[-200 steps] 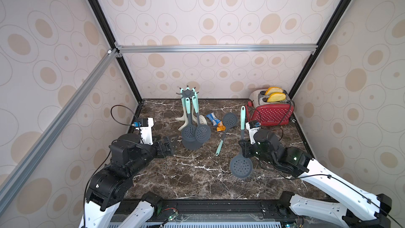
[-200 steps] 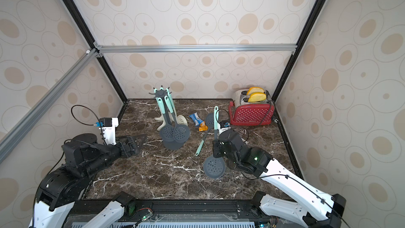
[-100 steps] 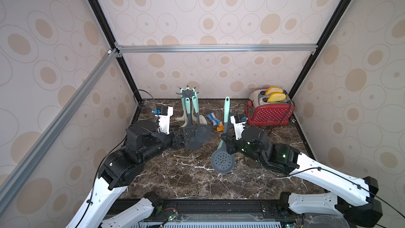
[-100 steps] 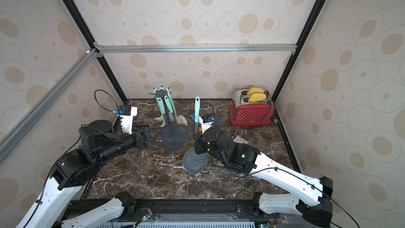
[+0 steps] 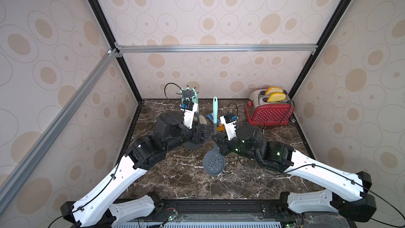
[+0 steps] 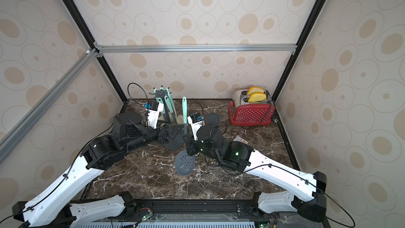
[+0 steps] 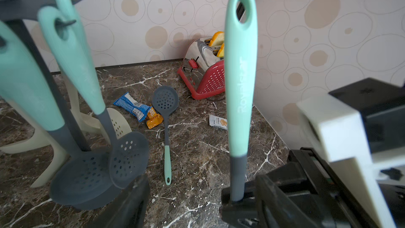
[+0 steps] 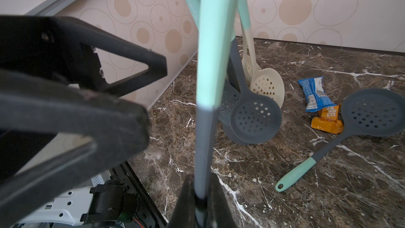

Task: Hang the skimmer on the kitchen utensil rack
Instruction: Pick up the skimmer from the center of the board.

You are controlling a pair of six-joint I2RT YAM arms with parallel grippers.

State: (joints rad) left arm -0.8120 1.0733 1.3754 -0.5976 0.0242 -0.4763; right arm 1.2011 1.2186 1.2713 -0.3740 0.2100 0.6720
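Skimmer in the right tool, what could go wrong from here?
The right tool pinches the skimmer only at its thin grey neck, so it could swivel or slip. The open left tool sits close to the hung skimmers on the rack; a nudge might swing them or tip it.

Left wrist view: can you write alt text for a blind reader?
A mint-handled skimmer stands upright in the foreground, its grey neck pinched in the right gripper. Beside it, the kitchen utensil rack carries hung skimmers; another skimmer, snack wrappers and a red toaster sit on the marble table.
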